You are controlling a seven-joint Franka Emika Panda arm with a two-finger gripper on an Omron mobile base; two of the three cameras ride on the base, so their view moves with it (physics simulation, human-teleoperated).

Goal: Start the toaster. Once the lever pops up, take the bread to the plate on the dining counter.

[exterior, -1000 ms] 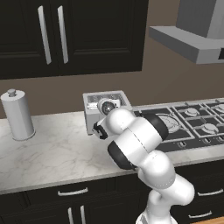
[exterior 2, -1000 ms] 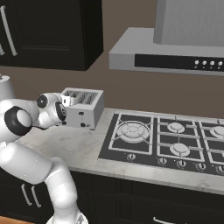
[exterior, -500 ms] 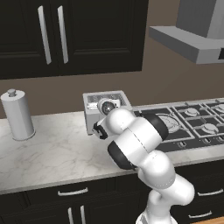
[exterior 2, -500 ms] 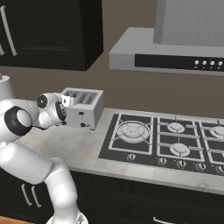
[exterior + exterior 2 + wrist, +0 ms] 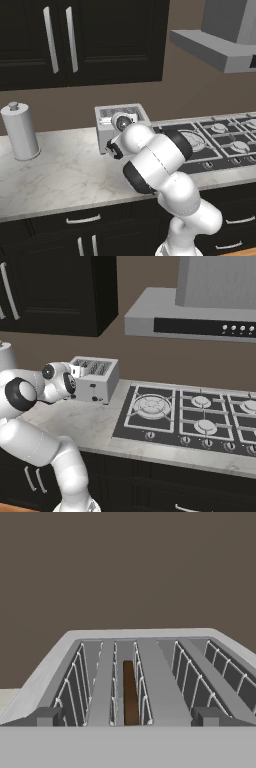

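Toaster [image 5: 95, 379]: boxy silver-grey unit on the marbled tabletop [image 5: 60, 175], against the brown wall, just left of the gas hob [image 5: 195, 416]. Its slots run front to back, long axis pointing from the fingers toward the wall; the knobbed front faces the robot.

Bread [image 5: 130, 694]: thin dark brown slice, standing on edge down in the second slot from the left, straight ahead of and below the fingers [image 5: 125, 724]. Its long edge lies along the slot, pointing away from the fingers.

Fingers: set wide apart, holding nothing; the two dark tips stand one to either side of the bread's slot, level with the toaster's near rim.

By view: the hand view gives the slot wires and the bread inside. The right base view gives the toaster's front face with small black controls, and the hob burners. The left base view gives the white canister [image 5: 20, 131] well to the left and the dark cabinets [image 5: 75, 40] above.
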